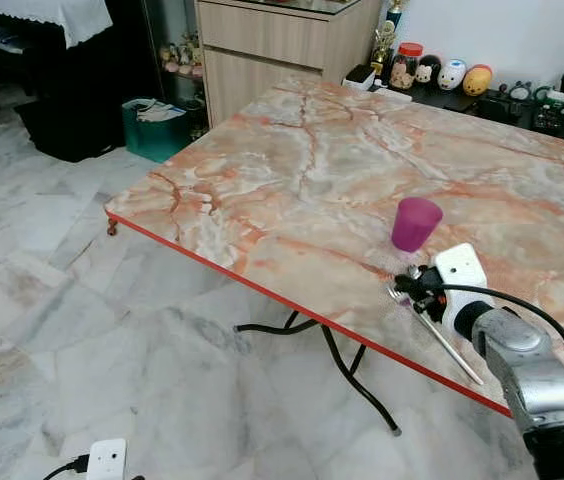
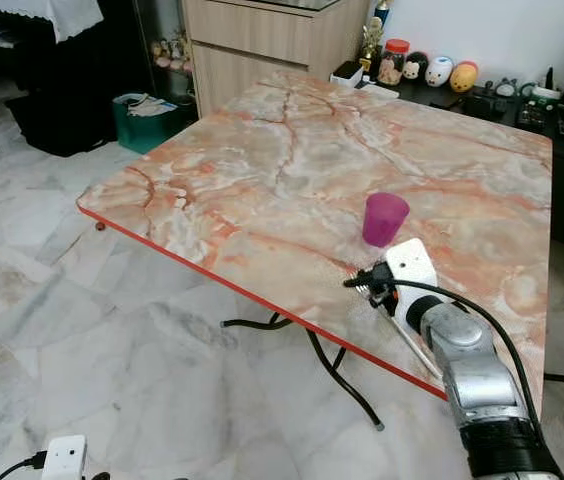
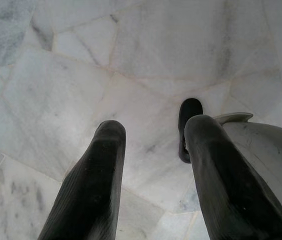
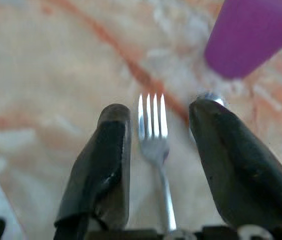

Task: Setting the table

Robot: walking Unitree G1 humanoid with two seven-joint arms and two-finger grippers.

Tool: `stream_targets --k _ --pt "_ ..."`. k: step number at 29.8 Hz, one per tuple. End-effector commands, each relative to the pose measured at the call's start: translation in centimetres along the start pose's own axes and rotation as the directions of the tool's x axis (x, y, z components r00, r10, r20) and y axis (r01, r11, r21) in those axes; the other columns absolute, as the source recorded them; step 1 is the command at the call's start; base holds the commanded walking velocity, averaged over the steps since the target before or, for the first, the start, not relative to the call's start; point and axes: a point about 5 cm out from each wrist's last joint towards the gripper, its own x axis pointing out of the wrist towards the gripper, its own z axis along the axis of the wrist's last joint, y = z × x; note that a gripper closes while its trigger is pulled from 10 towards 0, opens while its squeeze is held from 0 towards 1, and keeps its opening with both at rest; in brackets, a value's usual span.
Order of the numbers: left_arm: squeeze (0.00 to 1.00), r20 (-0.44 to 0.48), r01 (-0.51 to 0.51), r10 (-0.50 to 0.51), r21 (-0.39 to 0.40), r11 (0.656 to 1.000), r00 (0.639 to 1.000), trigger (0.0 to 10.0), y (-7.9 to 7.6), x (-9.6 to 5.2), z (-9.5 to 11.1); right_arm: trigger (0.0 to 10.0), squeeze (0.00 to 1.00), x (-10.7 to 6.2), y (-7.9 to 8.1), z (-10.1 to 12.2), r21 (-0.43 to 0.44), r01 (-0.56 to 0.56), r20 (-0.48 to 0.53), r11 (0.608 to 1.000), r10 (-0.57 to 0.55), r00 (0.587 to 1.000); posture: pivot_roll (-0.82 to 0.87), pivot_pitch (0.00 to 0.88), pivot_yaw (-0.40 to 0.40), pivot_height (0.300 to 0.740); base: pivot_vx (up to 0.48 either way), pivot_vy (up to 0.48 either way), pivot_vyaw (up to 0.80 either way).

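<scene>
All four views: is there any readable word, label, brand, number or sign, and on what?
None can be read.
Jar with red lid on the far sideboard: any label is too small to read.
Figurines beside it: no legible text.
Purple cup, fork and marble table: plain, no print.

On table [image 1: 292,190], near right front edge: cup [image 1: 415,222], with fork [image 4: 154,131] just before it, lying between right gripper's [image 4: 157,131] spread fingers. Behind table, cabinet [image 1: 272,45]; bin [image 1: 154,128] on floor at left.
</scene>
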Motion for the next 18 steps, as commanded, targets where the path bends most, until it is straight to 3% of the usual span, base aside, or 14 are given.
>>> stream_targets --k 1,10,11,12,13,14,18 --pt "0.0 -0.026 0.008 -0.008 0.006 1.0 1.0 10.0 0.0 0.0 -0.4 10.0 1.0 -0.1 -0.1 0.2 -0.003 0.008 -0.006 1.0 -0.008 1.0 0.01 0.0 -0.018 0.74 0.0 0.0 0.0" --pt "0.0 -0.028 0.009 -0.009 0.009 1.0 1.0 10.0 0.0 -0.1 -0.4 10.0 1.0 -0.9 -0.6 0.8 0.02 -0.005 -0.054 1.0 0.006 0.999 0.01 0.0 -0.018 0.74 0.0 0.0 0.0" --pt "0.0 -0.028 0.008 -0.008 0.009 1.0 1.0 10.0 0.0 -0.1 -0.4 10.0 0.87 -0.9 -0.6 0.8 0.023 -0.005 -0.062 1.0 0.006 0.998 0.01 0.0 -0.02 0.74 0.0 0.0 0.0" --pt "0.0 -0.028 0.008 -0.008 0.009 1.0 1.0 10.0 0.1 -0.1 -0.4 10.0 0.07 -1.0 -0.8 0.6 0.023 0.006 -0.071 1.0 -0.004 0.997 0.01 0.0 -0.02 0.74 0.0 0.0 0.0" --pt "0.0 -0.028 0.008 -0.008 0.009 1.0 1.0 10.0 0.1 -0.1 -0.4 10.0 0.07 -1.0 -0.8 0.6 0.023 0.006 -0.071 1.0 -0.004 0.997 0.01 0.0 -0.02 0.74 0.0 0.0 0.0" --pt "0.0 -0.028 0.008 -0.008 0.01 1.0 1.0 10.0 0.1 -0.1 -0.4 10.0 0.0 -1.0 -1.2 0.2 0.035 0.032 -0.093 0.999 -0.029 0.995 0.01 0.0 -0.018 0.74 0.0 0.0 0.0" --pt "0.0 -0.029 0.008 -0.007 0.011 1.0 1.0 10.0 0.1 -0.1 -0.4 10.0 0.0 -1.0 -0.9 -0.7 0.061 0.018 -0.125 0.998 -0.011 0.992 0.01 0.0 -0.02 0.74 0.0 0.0 0.0"
